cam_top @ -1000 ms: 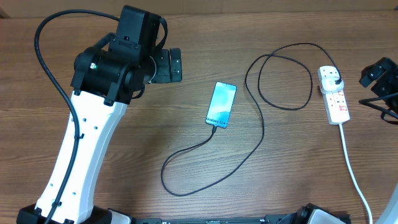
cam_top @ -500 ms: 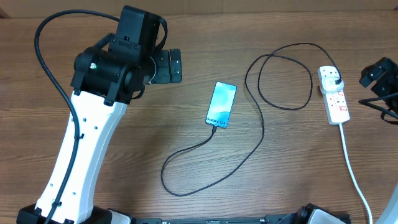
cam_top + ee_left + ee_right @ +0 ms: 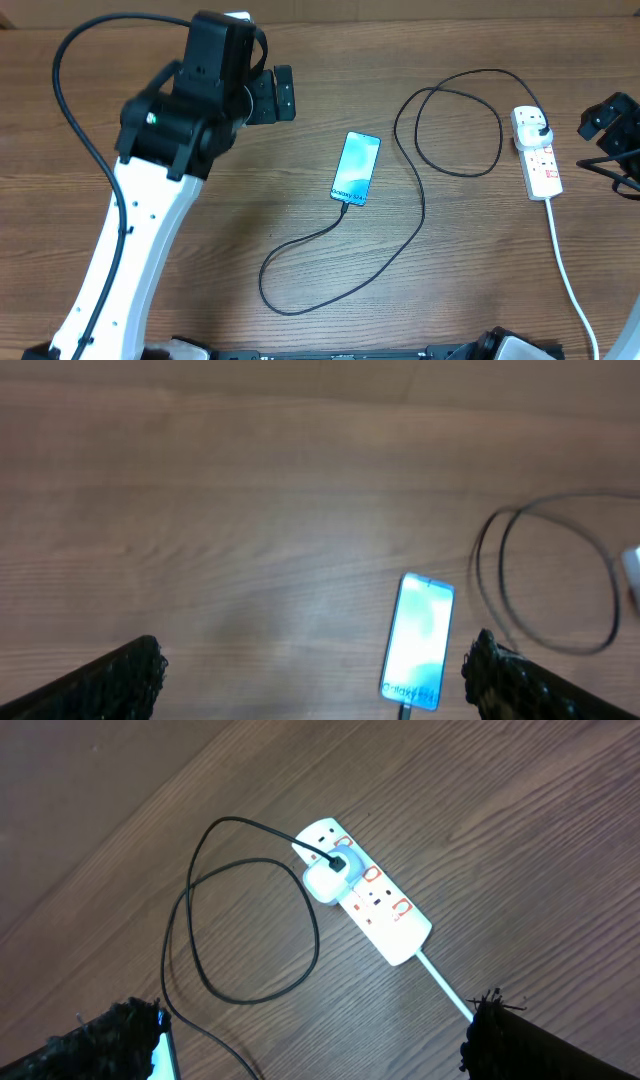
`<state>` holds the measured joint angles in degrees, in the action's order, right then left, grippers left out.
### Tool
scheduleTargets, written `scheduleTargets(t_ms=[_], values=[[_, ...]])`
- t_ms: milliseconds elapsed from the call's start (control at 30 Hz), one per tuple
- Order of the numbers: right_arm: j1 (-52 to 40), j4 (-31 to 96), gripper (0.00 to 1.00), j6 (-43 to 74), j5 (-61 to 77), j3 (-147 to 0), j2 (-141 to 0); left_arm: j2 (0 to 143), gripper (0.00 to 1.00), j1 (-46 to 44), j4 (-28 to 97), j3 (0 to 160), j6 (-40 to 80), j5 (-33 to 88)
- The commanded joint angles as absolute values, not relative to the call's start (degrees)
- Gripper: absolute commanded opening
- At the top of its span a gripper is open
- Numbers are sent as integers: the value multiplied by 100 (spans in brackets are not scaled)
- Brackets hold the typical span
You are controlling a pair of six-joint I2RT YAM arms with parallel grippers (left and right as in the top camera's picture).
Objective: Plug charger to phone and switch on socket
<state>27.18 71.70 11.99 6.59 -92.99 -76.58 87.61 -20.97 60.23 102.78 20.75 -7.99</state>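
Over the brown wooden worktop (image 3: 480, 270), your left claw (image 3: 288, 92) at eleven o'clock and right claw (image 3: 315, 1020) hang released and empty. The white power strip with red switches (image 3: 540, 165) lies at three o'clock. The slim cyan-screened phone (image 3: 357, 168) sits at centre, with the thin black charger cable (image 3: 424, 212) apparently plugged into both. Your present step looks to be moving the left claw while the right stays still.

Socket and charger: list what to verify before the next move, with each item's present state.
1. Charger tip in phone: ok, the cable meets the phone's lower edge.
2. Charger's other end in socket: ok, seated in an outlet.
3. Socket switch on: cannot tell, the red switches are too small to read.
4. Left gripper free: ok, open and empty, near the phone.
5. Right gripper free: ok, open and empty, with the socket in its view.
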Motion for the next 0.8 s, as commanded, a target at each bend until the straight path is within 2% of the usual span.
scheduleTargets(t_ms=[0, 533, 767], values=[[2700, 7170, 100, 1243, 648, -9338, -7651, 8228, 100, -2112, 5468, 9522, 1973, -784], [2700, 7170, 100, 1243, 648, -9338, -7651, 5500, 100, -1942, 1446, 5325, 1959, -709], [2700, 7170, 100, 1243, 648, -9338, -7651, 4191, 100, -1361, -401, 3642, 1667, 40]])
